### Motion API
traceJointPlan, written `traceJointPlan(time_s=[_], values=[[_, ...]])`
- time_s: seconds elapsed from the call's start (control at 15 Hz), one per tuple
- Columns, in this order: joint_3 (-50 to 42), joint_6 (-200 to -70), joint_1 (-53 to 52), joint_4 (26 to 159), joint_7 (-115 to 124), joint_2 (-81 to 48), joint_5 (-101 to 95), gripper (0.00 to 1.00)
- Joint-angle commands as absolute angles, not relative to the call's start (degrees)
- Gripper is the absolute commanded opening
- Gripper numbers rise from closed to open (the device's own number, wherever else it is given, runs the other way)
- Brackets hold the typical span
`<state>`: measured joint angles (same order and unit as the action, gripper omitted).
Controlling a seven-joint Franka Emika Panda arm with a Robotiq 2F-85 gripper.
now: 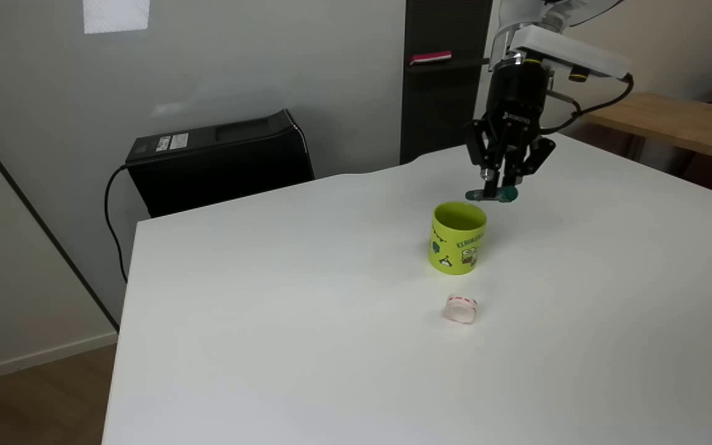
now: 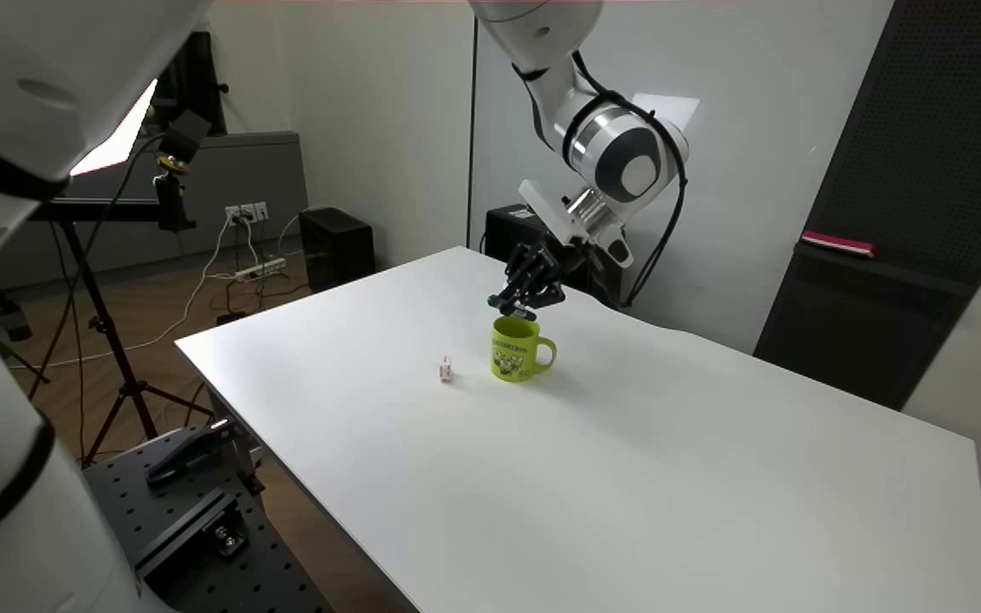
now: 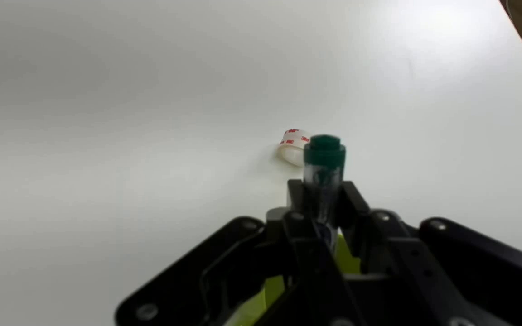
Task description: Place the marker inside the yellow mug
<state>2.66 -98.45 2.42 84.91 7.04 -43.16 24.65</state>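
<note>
Holding the marker [image 3: 324,174] clamped in the tool [image 3: 325,197], aloft near the yellow mug [image 1: 457,242]. Likely handling light, stiff, slick. Probably gripping best at mid-barrel.

Lab, by all signs. White robot arm [image 2: 627,162] hangs over broad white table [image 2: 644,460], black cable [image 2: 683,183] strapped along it. Beside table's edge, dark perforated plate [image 2: 265,570] bearing black fittings [image 2: 190,533]. Past that, black tripod [image 2: 103,323] with small dark device [image 2: 187,136] up top (camera or lamp, cannot tell which). Wall sockets [image 2: 247,211], power strip [image 2: 261,269] on brown floor [image 2: 150,311]. Wooden tabletop [image 1: 683,127] further back, behind arm.
</note>
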Motion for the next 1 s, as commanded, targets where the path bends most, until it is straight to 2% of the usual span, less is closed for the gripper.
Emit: traceJointPlan(time_s=[0.0,0.13,0.2,0.27,0.4,0.8,0.93], values=[[2.99,-96.38,2.89,82.83,8.00,-43.89,25.31,0.03],[3.01,-95.80,2.93,82.73,7.92,-43.92,25.33,0.03],[2.95,-95.70,2.88,82.72,7.97,-43.92,25.26,0.38],[2.96,-95.48,2.90,82.68,7.99,-43.94,25.30,0.39],[2.92,-95.14,2.88,82.64,8.03,-43.95,25.34,0.52],[2.90,-94.82,2.87,82.56,8.12,-43.97,25.41,0.99],[2.89,-94.68,2.87,82.53,8.12,-43.97,25.41,1.00]])
